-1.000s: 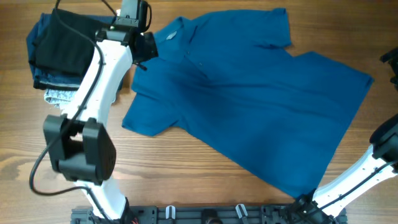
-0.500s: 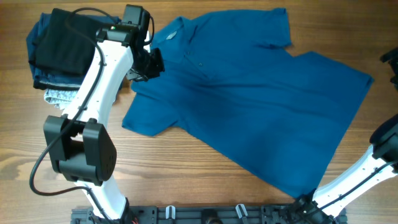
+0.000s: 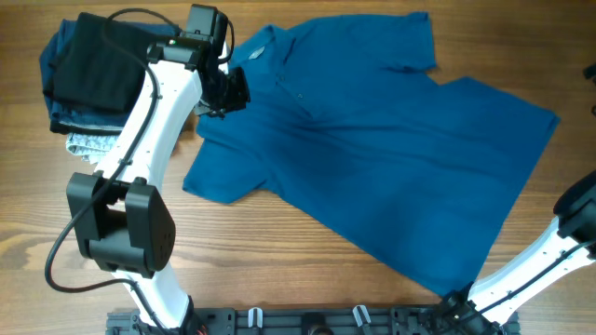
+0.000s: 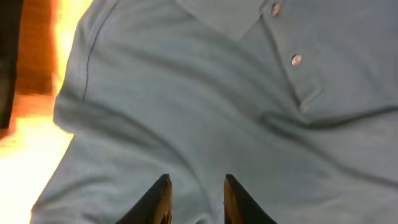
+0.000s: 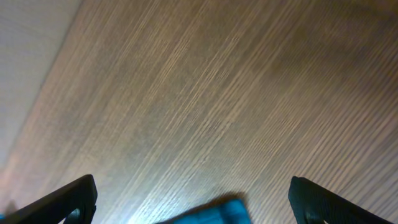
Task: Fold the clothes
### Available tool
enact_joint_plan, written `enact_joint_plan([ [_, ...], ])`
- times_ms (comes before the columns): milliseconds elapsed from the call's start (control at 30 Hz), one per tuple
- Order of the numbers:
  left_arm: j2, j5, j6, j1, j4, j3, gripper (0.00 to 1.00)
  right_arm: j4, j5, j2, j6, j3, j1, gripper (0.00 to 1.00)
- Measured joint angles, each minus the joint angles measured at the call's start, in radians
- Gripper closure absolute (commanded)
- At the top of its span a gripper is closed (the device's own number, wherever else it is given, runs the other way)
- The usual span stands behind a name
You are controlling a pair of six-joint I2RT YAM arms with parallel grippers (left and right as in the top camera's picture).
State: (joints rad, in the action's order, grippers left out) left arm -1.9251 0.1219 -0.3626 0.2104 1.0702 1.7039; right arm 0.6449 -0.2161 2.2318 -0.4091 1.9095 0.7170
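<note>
The clothes, a medium-blue short-sleeved shirt (image 3: 372, 149), lie spread flat across the table with the collar at the back left. My left gripper (image 3: 233, 90) hovers over the shoulder just left of the collar. In the left wrist view its fingertips (image 4: 196, 186) stand a little apart above rumpled blue fabric (image 4: 186, 93), close to the buttoned placket (image 4: 296, 60), and nothing is pinched between them. My right gripper (image 5: 193, 199) is wide open over bare wood, with only a corner of the shirt (image 5: 211, 213) below it. In the overhead view it barely shows at the right edge (image 3: 589, 69).
A stack of folded garments sits at the back left: a black one (image 3: 93, 65) on top, navy under it, light grey speckled fabric (image 3: 88, 142) at the bottom. The right arm's white link (image 3: 531, 270) rises by the shirt's lower right hem. A rail (image 3: 307, 321) lines the front edge.
My left gripper has shifted slightly right and toward me from the collar, and its jaws have parted. The right gripper has slid further out of the overhead view.
</note>
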Motion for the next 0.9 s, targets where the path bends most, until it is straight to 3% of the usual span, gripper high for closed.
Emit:
enact_joint_plan([
  [100, 0.0, 0.004, -0.007, 0.0, -0.011, 0.0, 0.72, 0.146, -0.073, 0.0, -0.014, 0.002, 0.0, 0.19],
  [267, 0.0, 0.003, -0.007, 0.0, 0.0, 0.0, 0.69, 0.443, -0.117, -0.043, 0.047, 0.002, -0.007, 0.28],
  [400, 0.0, -0.012, -0.007, 0.0, -0.031, -0.001, 0.66, 0.652, -0.078, -0.205, 0.104, 0.003, -0.027, 0.3],
  [467, 0.0, -0.014, -0.006, 0.0, -0.082, -0.002, 0.66, 0.707, -0.065, -0.269, 0.124, 0.004, -0.052, 0.28],
  [567, 0.0, -0.002, 0.011, 0.003, -0.209, -0.003, 0.83, 0.744, -0.045, -0.299, 0.15, 0.006, -0.112, 0.21],
  [633, 0.0, 0.022, 0.04, 0.013, -0.318, -0.003, 0.82, 0.758, -0.026, -0.297, 0.158, 0.005, -0.163, 0.11],
  [667, 0.0, 0.031, 0.045, 0.024, -0.369, -0.003, 0.82, 0.765, -0.019, -0.297, 0.165, 0.005, -0.183, 0.0],
  [900, -0.005, 0.052, 0.097, 0.089, -0.719, -0.005, 0.89, 0.755, -0.003, -0.297, 0.174, 0.005, -0.213, 0.0],
])
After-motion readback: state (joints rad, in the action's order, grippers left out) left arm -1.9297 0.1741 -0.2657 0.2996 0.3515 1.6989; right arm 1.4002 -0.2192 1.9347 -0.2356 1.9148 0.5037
